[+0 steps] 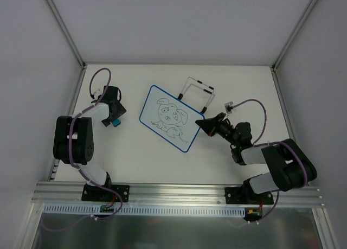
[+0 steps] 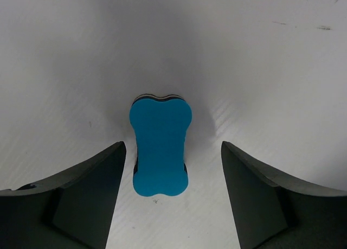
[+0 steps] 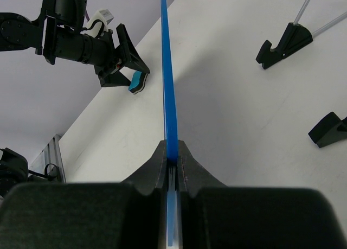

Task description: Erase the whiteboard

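The whiteboard (image 1: 169,117) has a blue frame and a dog drawn on it; it lies mid-table. My right gripper (image 1: 204,122) is shut on its right edge, and in the right wrist view the blue edge (image 3: 168,86) runs straight out from my closed jaws (image 3: 172,158). The eraser (image 2: 160,145), blue and bone-shaped, rests on the table between my left fingers (image 2: 92,189). My left gripper (image 2: 172,192) is open around it, not touching. In the top view the eraser (image 1: 116,122) sits at the left gripper (image 1: 115,119), left of the board. It also shows in the right wrist view (image 3: 139,81).
A wire board stand (image 1: 196,93) with black feet (image 3: 283,43) stands behind the board's right end. The table's back wall and side posts (image 1: 64,29) border the area. The aluminium rail (image 1: 173,192) runs along the near edge.
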